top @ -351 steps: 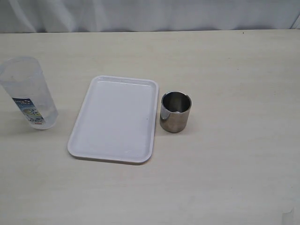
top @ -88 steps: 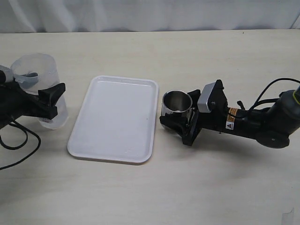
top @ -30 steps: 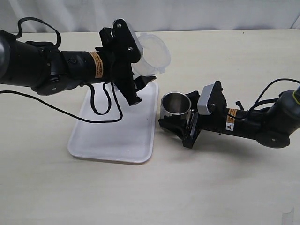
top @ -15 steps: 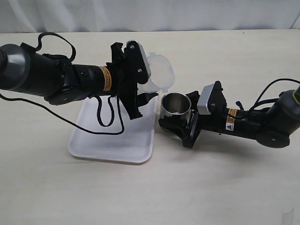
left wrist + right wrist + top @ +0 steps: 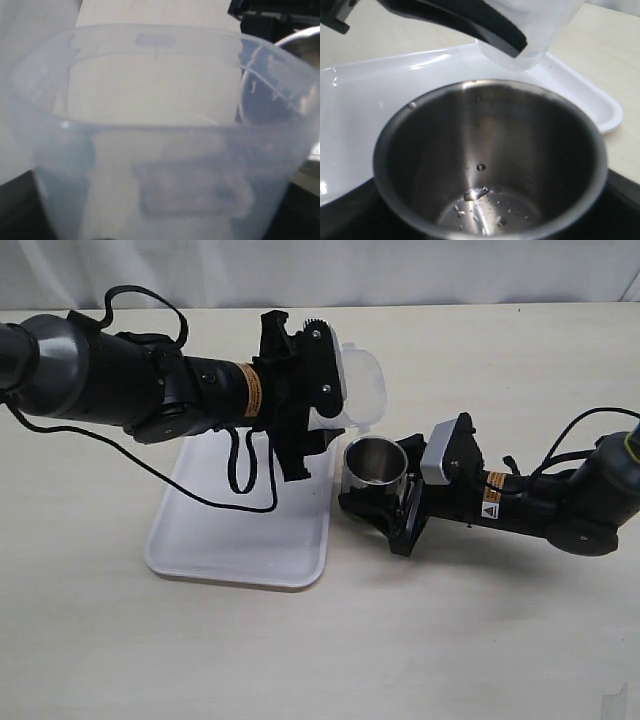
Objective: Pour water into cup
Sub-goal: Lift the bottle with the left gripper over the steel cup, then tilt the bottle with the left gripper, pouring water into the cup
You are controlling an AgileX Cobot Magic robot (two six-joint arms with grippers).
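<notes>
- At left gripper: clamping translucent tumbler between the jaws, tipped onto its side, mouth facing right, raised over far right corner of tray.
- Underneath: white tray, flat on table.
- Just right of tray: steel cup, upright on table, close to tumbler mouth.
- Inside cup: only droplets and a small shiny patch of water at the bottom.
- At right gripper: jaws closed on cup from both sides, low on its wall.
</notes>
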